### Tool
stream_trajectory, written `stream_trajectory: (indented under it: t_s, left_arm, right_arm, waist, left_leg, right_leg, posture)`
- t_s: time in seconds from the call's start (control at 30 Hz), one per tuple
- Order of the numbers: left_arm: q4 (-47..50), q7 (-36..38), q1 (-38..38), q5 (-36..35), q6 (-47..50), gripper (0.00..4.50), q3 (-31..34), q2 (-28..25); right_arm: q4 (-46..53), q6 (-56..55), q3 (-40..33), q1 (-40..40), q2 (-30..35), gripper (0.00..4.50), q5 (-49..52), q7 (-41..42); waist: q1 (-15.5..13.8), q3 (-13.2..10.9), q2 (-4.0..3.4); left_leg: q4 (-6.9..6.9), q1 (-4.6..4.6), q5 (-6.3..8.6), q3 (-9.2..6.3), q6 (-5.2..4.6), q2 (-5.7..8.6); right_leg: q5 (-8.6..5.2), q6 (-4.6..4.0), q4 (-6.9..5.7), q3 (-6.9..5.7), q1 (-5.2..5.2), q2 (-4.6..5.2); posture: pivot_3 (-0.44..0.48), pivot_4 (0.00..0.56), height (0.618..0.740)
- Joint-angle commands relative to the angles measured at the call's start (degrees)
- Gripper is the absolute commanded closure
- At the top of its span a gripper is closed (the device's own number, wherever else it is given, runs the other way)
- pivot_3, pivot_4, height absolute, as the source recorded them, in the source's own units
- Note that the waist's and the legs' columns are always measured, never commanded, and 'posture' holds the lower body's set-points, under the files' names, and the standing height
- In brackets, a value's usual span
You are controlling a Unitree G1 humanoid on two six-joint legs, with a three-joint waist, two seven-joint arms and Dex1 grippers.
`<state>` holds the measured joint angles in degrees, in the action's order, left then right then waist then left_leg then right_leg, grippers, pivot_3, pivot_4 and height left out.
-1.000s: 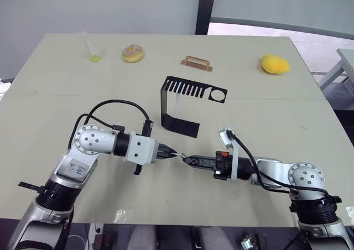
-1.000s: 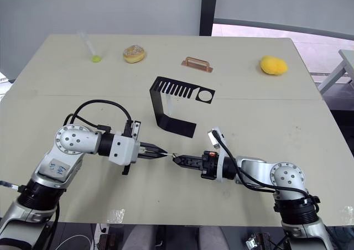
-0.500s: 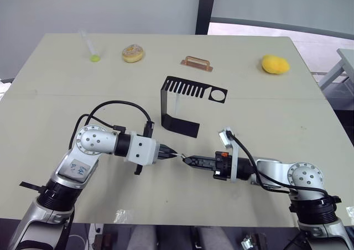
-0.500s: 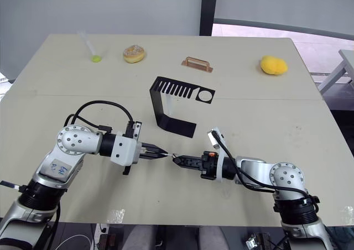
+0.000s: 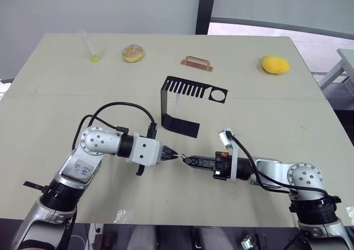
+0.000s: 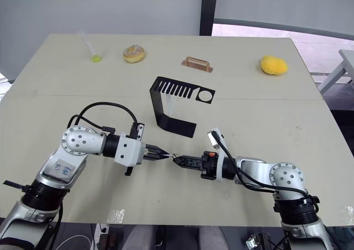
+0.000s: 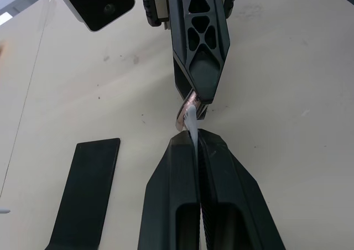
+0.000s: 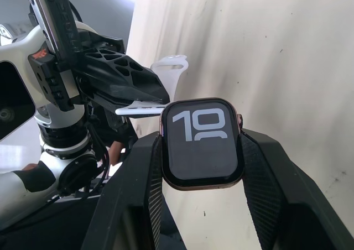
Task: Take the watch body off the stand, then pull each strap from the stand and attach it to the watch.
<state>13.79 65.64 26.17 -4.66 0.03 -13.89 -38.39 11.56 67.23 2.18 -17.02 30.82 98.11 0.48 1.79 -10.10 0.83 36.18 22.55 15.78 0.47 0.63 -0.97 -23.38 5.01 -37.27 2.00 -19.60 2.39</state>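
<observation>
Grippers meet tip to tip: left gripper (image 7: 196, 142) pinches one strap (image 8: 166, 76), right gripper (image 8: 202, 150) clamps one watch body (image 8: 202, 142).

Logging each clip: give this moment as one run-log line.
left gripper: shut on slim white rubbery strap | right gripper: shut on black rounded-square watch body | strap at watch edge | black metal stand: one white strap
</observation>
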Motion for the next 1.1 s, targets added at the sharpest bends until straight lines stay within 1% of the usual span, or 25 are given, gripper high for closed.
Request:
stream_trajectory:
  t_s: [0.03, 0.63, 1.1]
  left_arm:
    - [3.44, -0.81, 1.05, 0.15, -0.43, 4.5, -1.71, 1.39]
    - [2.75, -1.58, 2.23, 5.53, -1.49, 4.5, -3.18, 2.48]
    - [2.93, -1.89, 2.7, 7.36, 0.04, 4.5, -4.71, 3.57]
  right_arm:
    - [2.47, -0.63, 0.58, -0.21, -0.93, 2.99, 1.55, 0.8]
    - [3.2, -0.28, 1.4, -0.29, -0.63, 2.99, 2.23, 1.15]
    - [3.37, -0.21, 1.96, -0.67, -0.34, 2.99, 2.53, 1.41]
  waist:
    - [0.02, 0.0, 0.0]
    - [-0.02, 0.0, 0.0]
    - [-0.04, 0.0, 0.0]
  left_leg:
    - [0.0, 0.0, 0.0, 0.0, 0.0, 0.0]
    - [-0.02, 0.04, 0.0, -0.01, -0.01, 0.0]
    - [-0.02, 0.07, 0.0, -0.04, -0.01, 0.0]
  right_leg:
    - [0.0, 0.0, 0.01, 0.0, 0.0, 0.0]
    - [0.0, 0.0, 0.08, -0.02, 0.0, 0.0]
    - [0.0, 0.0, 0.11, -0.05, 0.0, 0.0]
  posture:
    - [0.0, 0.15, 0.74]
    - [0.0, 0.15, 0.74]
    - [0.0, 0.15, 0.74]
